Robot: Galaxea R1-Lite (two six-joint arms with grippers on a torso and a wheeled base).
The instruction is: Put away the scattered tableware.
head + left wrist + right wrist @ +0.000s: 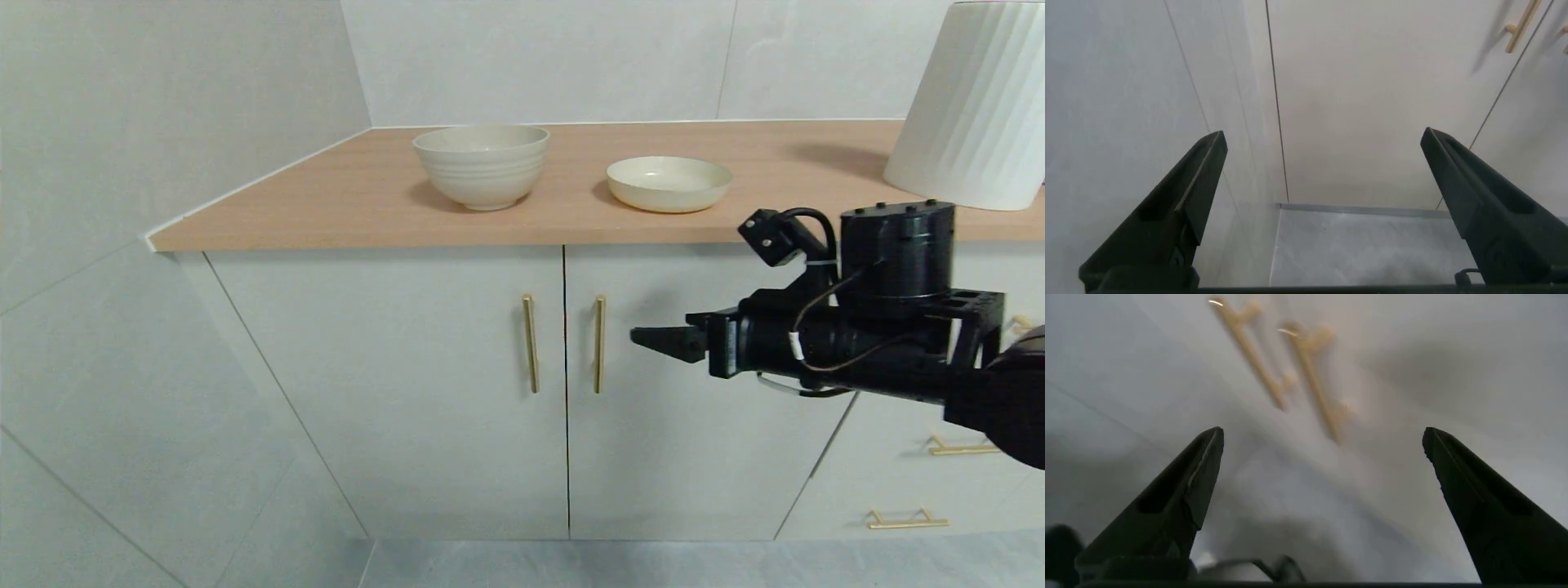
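A deep cream bowl (482,166) and a shallow cream dish (669,183) stand side by side on the wooden countertop (326,204). My right gripper (653,336) hovers below the counter edge, in front of the right cabinet door, a short way right of its gold handle (599,343). In the right wrist view this gripper (1322,433) is open and holds nothing, with both door handles (1315,376) ahead of it. My left gripper (1323,137) is open too, facing a pale cabinet panel low near the floor.
Two shut cabinet doors meet under the counter, the left one with its own gold handle (531,343). A white ribbed lampshade (976,106) stands on the counter's right end. Drawers with gold pulls (906,518) lie lower right. A tiled wall closes off the left.
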